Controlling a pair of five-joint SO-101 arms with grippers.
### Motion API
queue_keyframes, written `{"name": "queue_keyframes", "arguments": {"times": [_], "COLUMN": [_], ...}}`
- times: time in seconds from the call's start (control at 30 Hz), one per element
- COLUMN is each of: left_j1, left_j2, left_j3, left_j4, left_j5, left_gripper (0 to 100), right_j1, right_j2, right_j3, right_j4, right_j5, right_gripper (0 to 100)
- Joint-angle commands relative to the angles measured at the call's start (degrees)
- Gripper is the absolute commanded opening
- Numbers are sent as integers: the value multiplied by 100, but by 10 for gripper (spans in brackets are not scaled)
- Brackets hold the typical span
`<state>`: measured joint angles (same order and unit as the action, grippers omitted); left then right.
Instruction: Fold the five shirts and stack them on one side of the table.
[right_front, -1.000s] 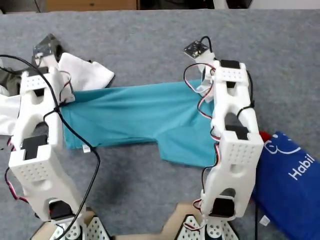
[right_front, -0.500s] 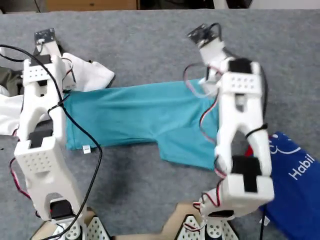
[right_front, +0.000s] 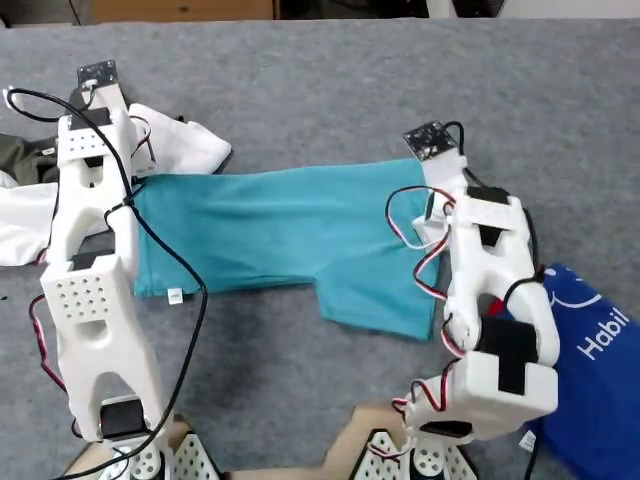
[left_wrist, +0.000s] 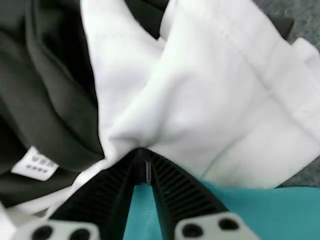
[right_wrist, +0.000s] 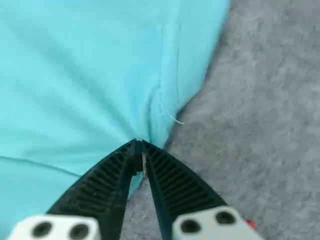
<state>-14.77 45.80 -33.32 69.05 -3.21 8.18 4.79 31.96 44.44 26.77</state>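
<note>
A teal shirt (right_front: 285, 235) lies spread flat across the middle of the grey table. My left gripper (left_wrist: 142, 162) is shut at the shirt's far left corner, with teal cloth (left_wrist: 260, 220) under its fingers and a white shirt (left_wrist: 200, 95) bunched just beyond the tips. My right gripper (right_wrist: 139, 149) is shut on the teal shirt's right edge (right_wrist: 165, 100), which puckers where the fingertips meet, with bare grey table (right_wrist: 260, 120) beside it. In the high view the left arm (right_front: 90, 260) stands over the shirt's left end and the right arm (right_front: 490, 270) over its right end.
A white shirt (right_front: 180, 140) and a dark shirt (right_front: 15, 160) lie crumpled at the far left, the dark one (left_wrist: 45, 90) beside the white in the left wrist view. A blue shirt (right_front: 590, 370) lies at the near right. The far side of the table (right_front: 320, 80) is bare.
The right arm swung out over the far side, then came back nearer and to the right at the teal shirt's right edge. The left arm shifted slightly farther away. The shirt lies flatter.
</note>
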Motion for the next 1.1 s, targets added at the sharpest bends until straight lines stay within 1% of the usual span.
{"name": "queue_keyframes", "arguments": {"times": [0.0,0.07,0.13,0.3,0.43,0.5,0.63,0.8,0.87,0.97,1.07], "left_j1": [70,70,70,62,290,422,492,536,378,105,0], "left_j2": [163,171,171,171,224,207,-48,-620,-725,-743,-734], "left_j3": [-202,-308,-563,-1925,-2787,-2901,-2725,-1811,-1793,-1864,-1881], "left_j4": [44,185,501,1679,2875,3174,3182,3138,2884,2224,1530], "left_j5": [35,26,26,0,-9,-9,35,9,44,53,70], "left_gripper": [20,19,19,19,19,19,19,19,19,19,20], "right_j1": [4,-268,-488,-637,-725,-804,-901,-760,-673,-532,-418], "right_j2": [-48,-242,-593,-1420,-1182,-769,400,1965,2475,3037,3459], "right_j3": [-189,-198,-198,-347,-998,-1446,-2615,-4075,-4541,-5068,-5464], "right_j4": [-35,44,158,193,193,220,615,1081,1196,1222,1169], "right_j5": [18,18,9,26,123,123,149,141,132,123,-9], "right_gripper": [5,5,5,5,5,5,5,5,5,5,5]}}
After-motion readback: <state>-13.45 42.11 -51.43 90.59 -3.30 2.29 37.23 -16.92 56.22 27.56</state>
